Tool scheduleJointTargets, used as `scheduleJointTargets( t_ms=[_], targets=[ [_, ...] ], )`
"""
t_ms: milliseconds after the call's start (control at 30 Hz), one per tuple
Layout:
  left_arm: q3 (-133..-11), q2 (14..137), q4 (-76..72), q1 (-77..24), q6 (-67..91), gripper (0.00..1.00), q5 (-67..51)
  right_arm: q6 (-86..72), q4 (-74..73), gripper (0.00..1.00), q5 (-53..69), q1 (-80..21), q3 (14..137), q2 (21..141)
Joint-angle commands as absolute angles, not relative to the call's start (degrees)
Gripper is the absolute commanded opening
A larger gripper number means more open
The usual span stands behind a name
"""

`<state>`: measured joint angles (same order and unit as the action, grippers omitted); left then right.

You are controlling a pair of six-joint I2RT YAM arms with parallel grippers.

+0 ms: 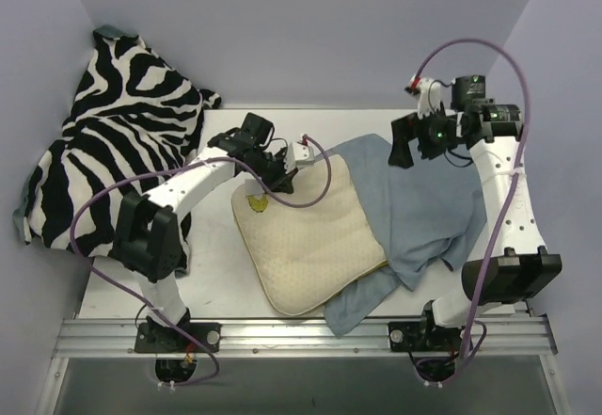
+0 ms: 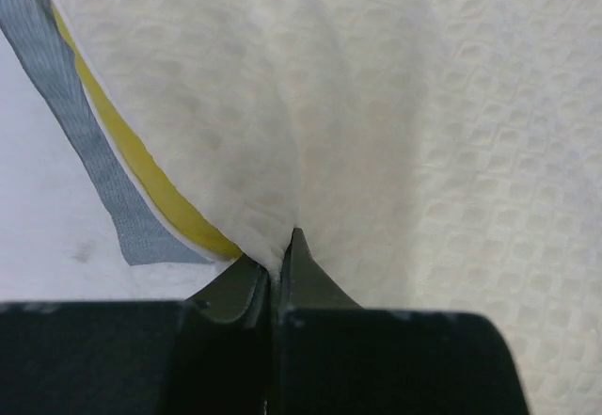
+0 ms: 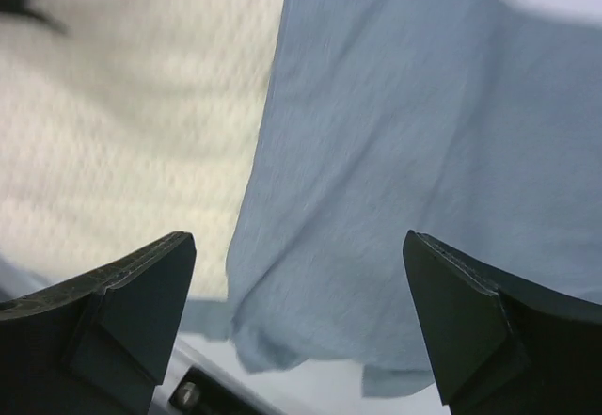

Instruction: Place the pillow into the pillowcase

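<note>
Lavender walls (image 1: 329, 29) enclose a white table (image 1: 108, 293) on which the cream pillow (image 1: 310, 241) lies flat at the centre, its bumpy face up and a small yellow mark (image 1: 256, 204) near its far-left corner. At that corner the left gripper (image 1: 282, 178) has its jaws pressed together on a pinch of the pillow's textured cover, the cloth puckering upward into the fingers in the left wrist view, with the pillow's yellow edge (image 2: 160, 189) just beside the grip. The grey-blue pillowcase (image 1: 423, 213) spreads to the right of the pillow, one fold lapping over the pillow's right side and another part showing from under its near edge. Above the pillowcase, beyond the pillow's far-right corner, the right gripper (image 1: 404, 142) hangs with its jaws wide apart and nothing between them. A black-and-white zebra-print cloth (image 1: 113, 151) is heaped well to the left of the pillow, draped over the table's left side.
</note>
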<state>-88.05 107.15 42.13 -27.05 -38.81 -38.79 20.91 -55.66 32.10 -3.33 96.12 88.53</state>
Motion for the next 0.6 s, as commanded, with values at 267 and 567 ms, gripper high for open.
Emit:
scheduleJointTargets(
  t_ms=[267, 567],
  targets=[
    [-83.6, 82.6, 24.8, -40.9, -65.6, 0.00, -27.2, 22.5, -62.2, 0.95, 25.7, -8.9, 120.6, 97.1],
    [-73.7, 74.9, 19.6, -49.7, -76.1, 0.00, -22.8, 27.7, -61.4, 0.96, 20.2, -14.9, 118.3, 99.6]
  ],
)
